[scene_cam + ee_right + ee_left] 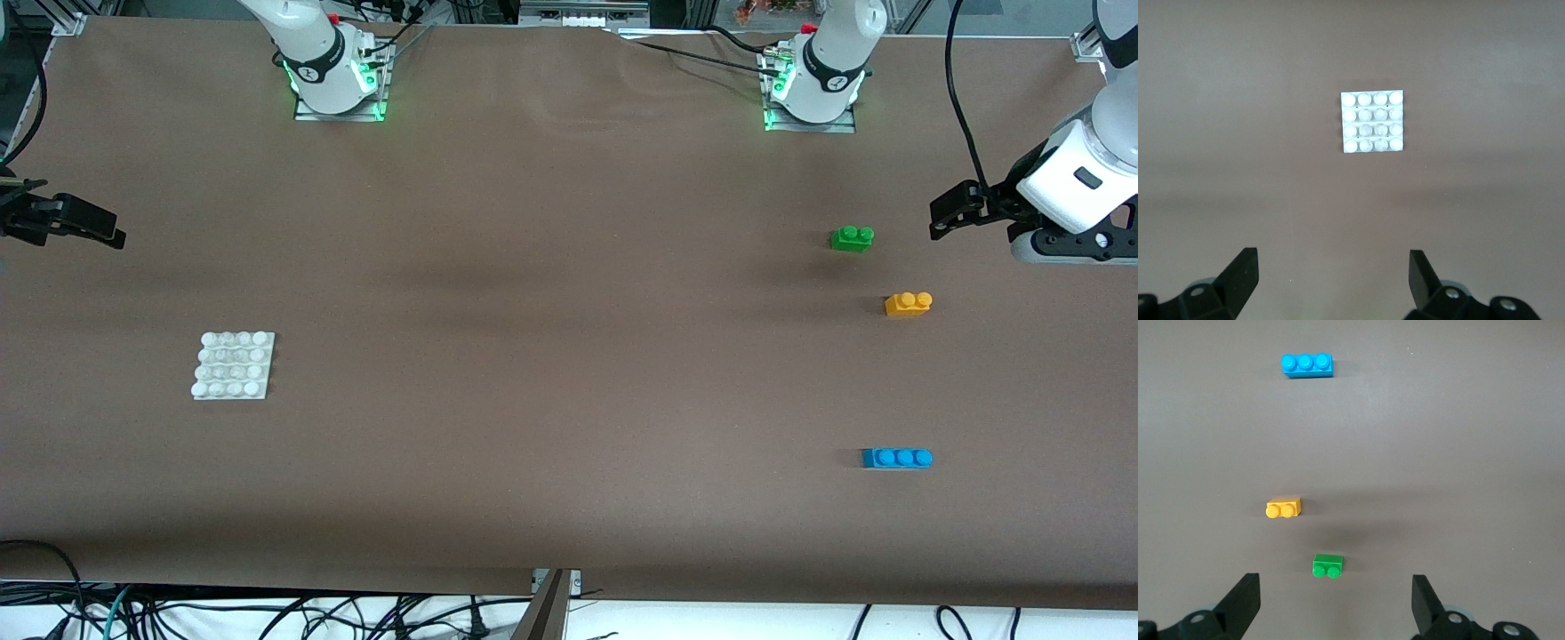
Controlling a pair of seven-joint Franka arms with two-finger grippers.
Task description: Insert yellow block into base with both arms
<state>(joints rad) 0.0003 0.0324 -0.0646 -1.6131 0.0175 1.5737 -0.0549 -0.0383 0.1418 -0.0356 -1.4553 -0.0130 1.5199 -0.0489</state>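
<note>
Blue plastic, the long three-stud brick (pixel 896 458) lies nearest the front camera (leave it); farther off sits the small yellow-orange two-stud block (pixel 908 304), untouched, then the green brick (pixel 852 237). The left gripper (pixel 949 216), jaws spread and empty, should descend squarely astride the yellow one. The flat white studded base (pixel 233 365) lies toward the right arm's end, where the right gripper (pixel 89 228) waits, likewise spread.

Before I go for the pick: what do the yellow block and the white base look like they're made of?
The yellow block looks like moulded hard plastic: uniform colour, crisp edges, two rounded studs with a slight sheen. The base also looks like plastic, white and somewhat glossy, since its studs catch highlights. Neither can be confirmed by look alone.
</note>
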